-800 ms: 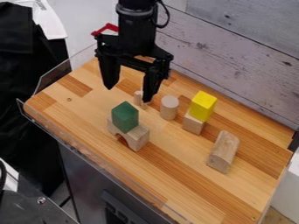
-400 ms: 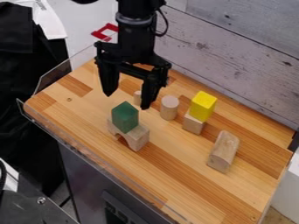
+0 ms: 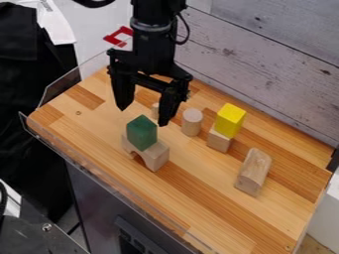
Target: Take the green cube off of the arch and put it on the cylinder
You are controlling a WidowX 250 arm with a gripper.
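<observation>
Green cube (image 3: pixel 141 133) sits on top of the wooden arch (image 3: pixel 157 156), just below and to the camera side of the fingertips in the view, touching neither of them. The black gripper (image 3: pixel 143 117) points down with its two fingers spread wide, a broad gap between them and nothing held. Above it, the arm (image 3: pixel 153 42) comes in from the top edge, nearly upright, the wrist straight over the gripper. The fingers stand on a slant, the one at the view's right reaching lower and the one at its left higher.

Partly hidden behind the right-hand finger is a small wooden peg (image 3: pixel 155 110). Just beside that finger, to its right, the pale wooden cylinder (image 3: pixel 192 122) stands upright. Farther right of the fingers, a yellow block (image 3: pixel 230 120) rests on a plain wooden cube (image 3: pixel 220 140). Well apart from the fingers, toward the lower right, a half-round wooden block (image 3: pixel 253 171) lies flat on the striped wooden tabletop (image 3: pixel 198 208). Beyond the fingers, past the tabletop's far left edge, is a red object (image 3: pixel 120 36), and behind everything runs a grey plank wall (image 3: pixel 265 49).
</observation>
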